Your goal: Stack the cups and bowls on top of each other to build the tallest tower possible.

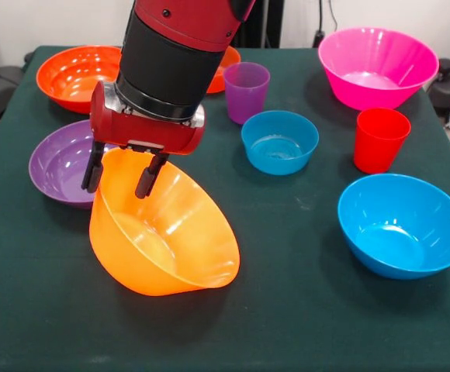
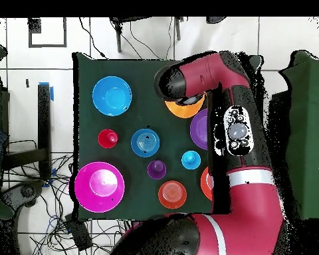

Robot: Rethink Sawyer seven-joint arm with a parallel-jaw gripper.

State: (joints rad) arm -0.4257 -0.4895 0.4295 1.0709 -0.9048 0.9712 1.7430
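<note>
My gripper (image 1: 116, 190) is open at the far rim of the large orange bowl (image 1: 167, 232), one finger outside the wall and one inside. The bowl is tipped toward the front right. Whether its low side touches the cloth I cannot tell. From overhead the bowl (image 2: 183, 109) shows only as a sliver under the arm. Loose on the table are the purple bowl (image 1: 58, 163), red-orange bowl (image 1: 74, 74), small orange bowl (image 1: 226, 66), purple cup (image 1: 246, 89), small blue bowl (image 1: 279, 141), red cup (image 1: 380, 138), pink bowl (image 1: 376, 66) and large blue bowl (image 1: 403, 225). A light blue cup (image 2: 191, 159) shows only from overhead.
The dark green table (image 1: 287, 325) ends close in front of the orange bowl and beside the large blue bowl. The purple bowl sits just left of the gripper in the front view. Cables lie on the floor (image 2: 29, 192) beyond the table's edge.
</note>
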